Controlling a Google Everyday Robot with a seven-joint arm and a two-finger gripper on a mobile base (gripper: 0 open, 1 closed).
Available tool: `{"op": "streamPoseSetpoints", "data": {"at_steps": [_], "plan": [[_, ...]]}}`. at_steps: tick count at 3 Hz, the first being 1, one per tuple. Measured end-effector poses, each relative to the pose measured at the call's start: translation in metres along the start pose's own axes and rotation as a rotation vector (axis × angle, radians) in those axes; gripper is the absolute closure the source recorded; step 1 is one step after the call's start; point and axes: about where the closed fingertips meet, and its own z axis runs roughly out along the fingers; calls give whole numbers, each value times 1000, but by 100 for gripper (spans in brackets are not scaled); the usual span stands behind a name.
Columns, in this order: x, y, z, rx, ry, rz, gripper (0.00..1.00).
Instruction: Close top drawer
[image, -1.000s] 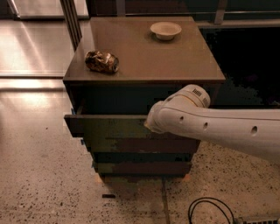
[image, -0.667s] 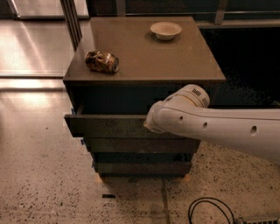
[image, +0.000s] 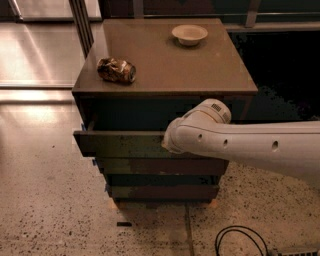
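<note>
The top drawer of the dark olive-grey cabinet stands pulled out a short way, its flat scuffed front jutting past the two lower drawer fronts. A dark gap shows above it under the cabinet top. My white arm reaches in from the right, and its rounded wrist end sits against the right half of the top drawer's front. My gripper is at that end, pressed toward the drawer front and hidden behind the wrist.
A crushed can lies on the cabinet top at the left. A small pale bowl sits at the back right. A black cable loops on the speckled floor at the lower right. A metal post stands behind the cabinet's left corner.
</note>
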Motion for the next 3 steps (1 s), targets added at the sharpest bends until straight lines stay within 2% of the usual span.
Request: {"op": "streamPoseSetpoints", "data": {"at_steps": [1, 2, 3], "plan": [[5, -24, 13, 47, 11, 17, 100], [5, -24, 13, 47, 11, 17, 100], [8, -44, 15, 80, 40, 48, 100]]}}
